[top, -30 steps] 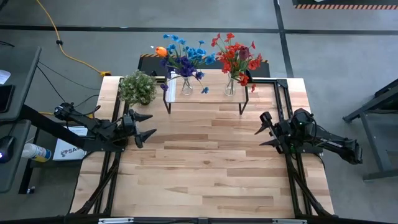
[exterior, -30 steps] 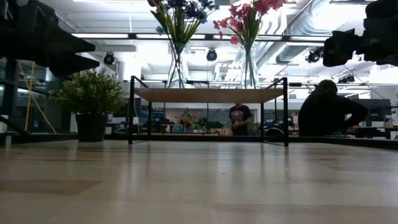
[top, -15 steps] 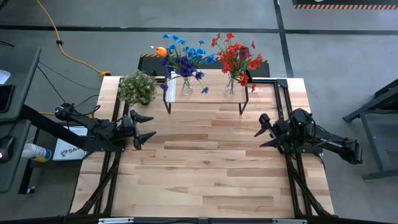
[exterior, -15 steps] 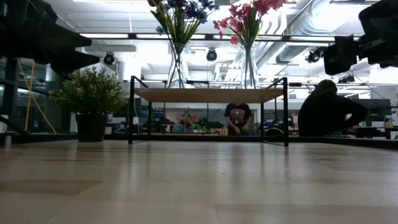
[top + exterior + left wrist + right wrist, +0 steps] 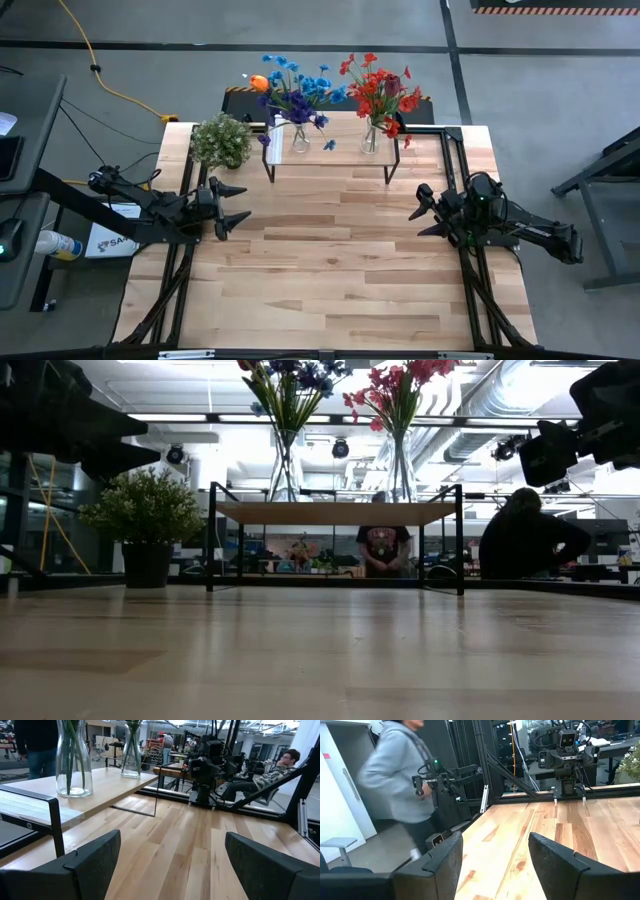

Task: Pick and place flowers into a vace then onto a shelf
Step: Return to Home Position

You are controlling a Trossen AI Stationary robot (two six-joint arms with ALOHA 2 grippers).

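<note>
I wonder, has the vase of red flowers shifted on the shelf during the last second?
No; the vase of red flowers stays put by the right end of the shelf.

The shelf (image 5: 335, 152), a light plank on thin black legs, stands at the table's (image 5: 330, 270) far edge, about midway across. Two clear glass vases stand upright on it, well apart. The first vase (image 5: 300, 140) holds blue, purple and orange flowers (image 5: 292, 92); the second vase (image 5: 370, 140) holds red flowers (image 5: 380, 92). The green stems fan outward, blooms spreading above the rims
</note>
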